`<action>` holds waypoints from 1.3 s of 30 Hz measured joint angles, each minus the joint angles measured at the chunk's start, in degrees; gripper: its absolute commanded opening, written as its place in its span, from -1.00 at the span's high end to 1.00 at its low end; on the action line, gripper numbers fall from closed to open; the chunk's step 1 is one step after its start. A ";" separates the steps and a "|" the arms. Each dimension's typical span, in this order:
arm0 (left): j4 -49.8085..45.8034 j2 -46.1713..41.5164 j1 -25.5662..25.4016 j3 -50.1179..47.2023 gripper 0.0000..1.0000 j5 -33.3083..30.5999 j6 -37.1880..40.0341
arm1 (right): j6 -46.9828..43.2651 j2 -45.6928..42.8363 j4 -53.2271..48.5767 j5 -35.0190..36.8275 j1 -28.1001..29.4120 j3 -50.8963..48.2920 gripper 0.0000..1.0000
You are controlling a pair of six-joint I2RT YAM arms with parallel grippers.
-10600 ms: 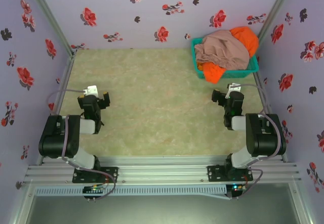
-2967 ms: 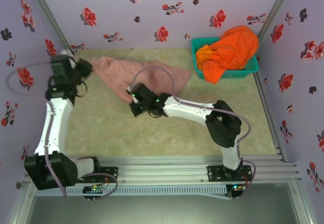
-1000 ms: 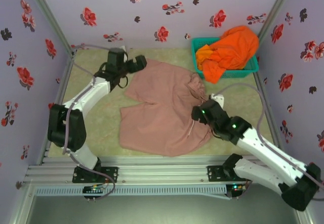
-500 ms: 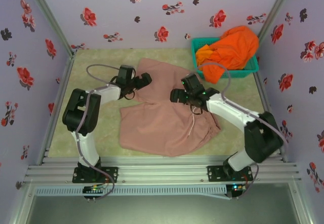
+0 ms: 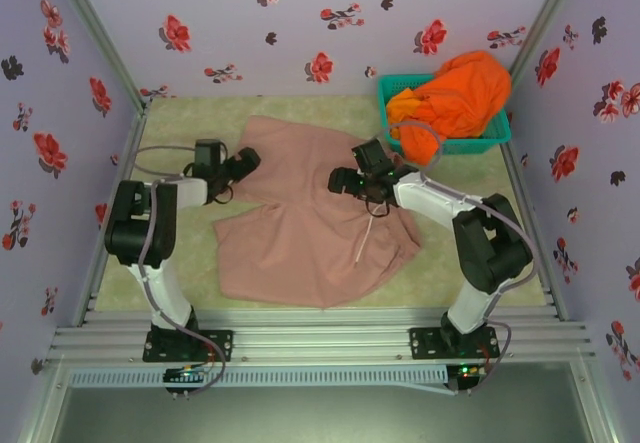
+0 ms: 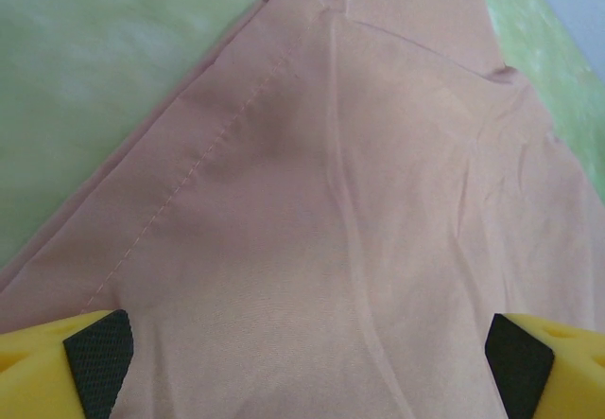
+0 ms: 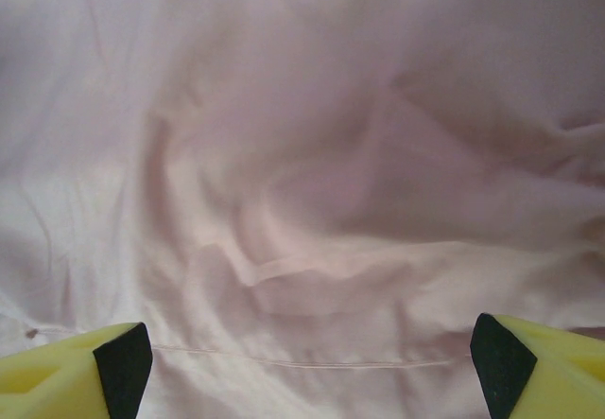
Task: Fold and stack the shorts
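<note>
The dusty pink-beige shorts [image 5: 310, 238] lie spread on the table's middle, a thin drawstring trailing across them. Orange shorts [image 5: 455, 93] are heaped in the teal basket [image 5: 483, 146] at the back right. My left gripper [image 5: 243, 161] stands open at the pink shorts' far left edge; in the left wrist view [image 6: 307, 367] its pads [image 6: 99, 357] are wide apart over flat cloth and a stitched hem [image 6: 189, 178]. My right gripper [image 5: 345, 181] hangs open over the shorts' upper middle, and in the right wrist view [image 7: 307, 367] it frames wrinkled pink cloth [image 7: 312, 249] with nothing held.
Floral walls close in the table on three sides. Bare green tabletop [image 5: 170, 263] shows to the left of the shorts and bare tabletop [image 5: 470, 263] to their right. The basket sits just behind my right arm's elbow.
My right arm has swung from the near right up to the shorts' upper middle. The left gripper has drawn back leftward. The pink shorts have slid left and lie flatter.
</note>
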 measured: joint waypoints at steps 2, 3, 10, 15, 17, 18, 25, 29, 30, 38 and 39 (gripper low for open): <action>-1.33 0.00 2.45 0.42 -0.98 0.15 1.11 | 0.37 0.98 0.15 0.39 -0.37 1.14 -0.79; -1.68 -0.07 3.63 0.46 -0.98 0.31 1.38 | 0.61 1.51 0.11 0.76 -0.46 1.77 -0.79; -5.81 -3.89 9.55 -1.62 -0.99 2.29 1.95 | 0.94 4.96 -0.39 0.24 -0.35 8.00 -0.83; -9.38 -15.10 8.09 -4.61 -0.99 3.54 1.22 | -1.20 6.62 -1.20 -0.57 4.26 13.27 -0.86; -11.32 -22.23 7.50 -5.31 -0.99 3.26 0.85 | -1.64 6.86 -0.98 -1.75 7.61 14.27 -0.86; -11.91 -25.16 7.37 -5.60 -0.99 2.84 0.85 | -1.62 7.17 -0.70 -2.60 9.20 14.69 -0.86; -19.61 -41.81 7.32 -10.19 -0.99 -2.60 0.63 | 1.70 17.70 4.79 -11.50 16.50 21.14 -0.84; -24.72 -44.94 7.32 -14.10 -0.99 -4.31 0.59 | 6.84 24.70 8.85 -14.16 16.59 22.84 -0.83; -25.51 -45.29 7.32 -14.75 -0.98 -4.52 0.46 | 8.07 26.14 9.44 -14.29 16.41 23.15 -0.82; -30.29 -49.75 7.32 -18.12 -0.98 -5.55 -1.44 | 22.05 30.86 18.80 -11.21 12.63 25.81 -0.76; -30.69 -50.18 7.32 -18.16 -0.98 -5.66 -1.79 | 23.69 31.26 19.56 -10.29 11.98 25.99 -0.76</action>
